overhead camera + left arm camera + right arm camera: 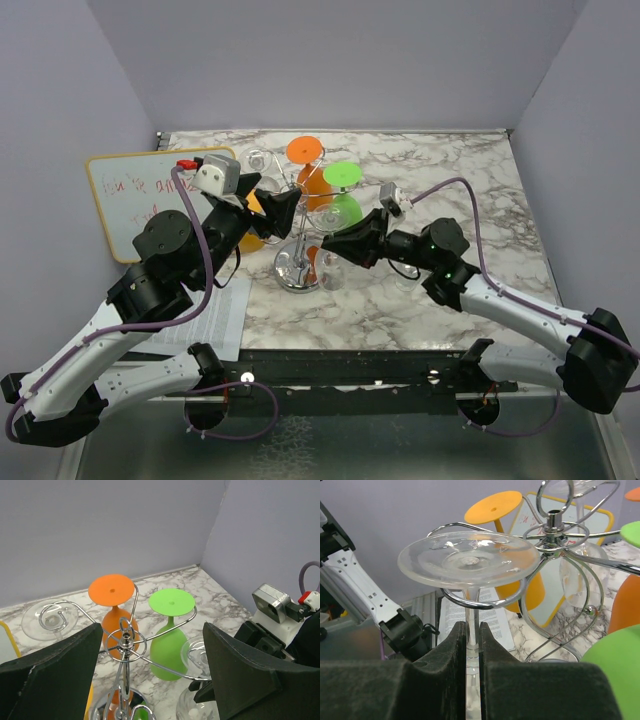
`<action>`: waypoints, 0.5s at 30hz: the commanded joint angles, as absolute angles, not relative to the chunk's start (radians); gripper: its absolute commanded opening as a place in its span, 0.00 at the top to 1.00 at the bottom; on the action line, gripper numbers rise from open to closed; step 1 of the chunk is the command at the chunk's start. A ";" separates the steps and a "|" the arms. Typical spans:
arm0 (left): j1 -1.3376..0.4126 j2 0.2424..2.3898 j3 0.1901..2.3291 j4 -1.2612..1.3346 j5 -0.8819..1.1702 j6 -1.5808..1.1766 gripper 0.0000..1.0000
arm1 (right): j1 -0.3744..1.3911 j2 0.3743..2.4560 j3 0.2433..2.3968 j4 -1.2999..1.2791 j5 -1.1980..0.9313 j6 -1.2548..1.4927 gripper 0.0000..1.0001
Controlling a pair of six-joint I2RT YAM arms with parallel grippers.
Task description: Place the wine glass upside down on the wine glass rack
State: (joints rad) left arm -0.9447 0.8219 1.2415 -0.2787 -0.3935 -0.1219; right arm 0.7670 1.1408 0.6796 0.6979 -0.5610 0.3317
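Observation:
The chrome wine glass rack (297, 270) stands mid-table, its looped arms (554, 530) spreading from a thin post (125, 640). A clear wine glass (470, 560) hangs upside down, its foot resting on one wire loop and its stem dropping through it. My right gripper (472, 630) is shut on that stem just below the loop, reaching in from the right (335, 245). From the left wrist the same glass (200, 655) shows on the rack's near-right arm. My left gripper (152, 645) is open and empty, its fingers standing on either side of the rack's top (275, 205).
An orange glass (305, 150), a green glass (343, 175) and another clear glass (257, 160) hang upside down on other arms. A whiteboard (130, 195) leans at the left and a printed sheet (215, 310) lies near the front-left edge. Purple walls enclose the table.

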 commanded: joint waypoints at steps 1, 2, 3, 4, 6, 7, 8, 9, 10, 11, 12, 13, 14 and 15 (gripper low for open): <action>-0.946 0.803 1.228 -0.281 -0.414 -0.118 0.18 | 0.769 1.161 0.680 0.727 -0.472 0.347 0.87; -0.945 0.802 1.227 -0.281 -0.414 -0.118 0.18 | 0.769 1.164 0.679 0.735 -0.474 0.350 0.87; -0.945 0.801 1.226 -0.282 -0.414 -0.118 0.18 | 0.769 1.166 0.675 0.742 -0.473 0.352 0.87; -0.946 0.800 1.226 -0.282 -0.416 -0.118 0.18 | 0.769 1.166 0.673 0.744 -0.469 0.353 0.87; -0.946 0.799 1.226 -0.284 -0.417 -0.117 0.18 | 0.769 1.165 0.669 0.743 -0.451 0.360 0.86; -0.945 0.799 1.226 -0.284 -0.417 -0.117 0.18 | 0.769 1.163 0.668 0.741 -0.444 0.360 0.85; -0.946 0.798 1.226 -0.284 -0.417 -0.117 0.18 | 0.769 1.163 0.666 0.740 -0.438 0.363 0.84; -0.946 0.799 1.226 -0.284 -0.416 -0.117 0.18 | 0.769 1.163 0.664 0.735 -0.430 0.365 0.82; -0.946 0.800 1.226 -0.284 -0.418 -0.117 0.18 | 0.769 1.164 0.662 0.730 -0.422 0.369 0.79; -0.946 0.800 1.226 -0.284 -0.417 -0.117 0.18 | 0.769 1.163 0.660 0.729 -0.419 0.372 0.78; -0.945 0.800 1.225 -0.284 -0.418 -0.117 0.18 | 0.769 1.163 0.657 0.728 -0.415 0.375 0.75; -0.946 0.799 1.224 -0.284 -0.417 -0.118 0.18 | 0.769 1.162 0.654 0.727 -0.415 0.378 0.72; -0.946 0.801 1.224 -0.284 -0.418 -0.117 0.18 | 0.769 1.161 0.651 0.726 -0.416 0.381 0.69; -0.946 0.800 1.223 -0.284 -0.418 -0.118 0.18 | 0.769 1.159 0.650 0.726 -0.417 0.384 0.66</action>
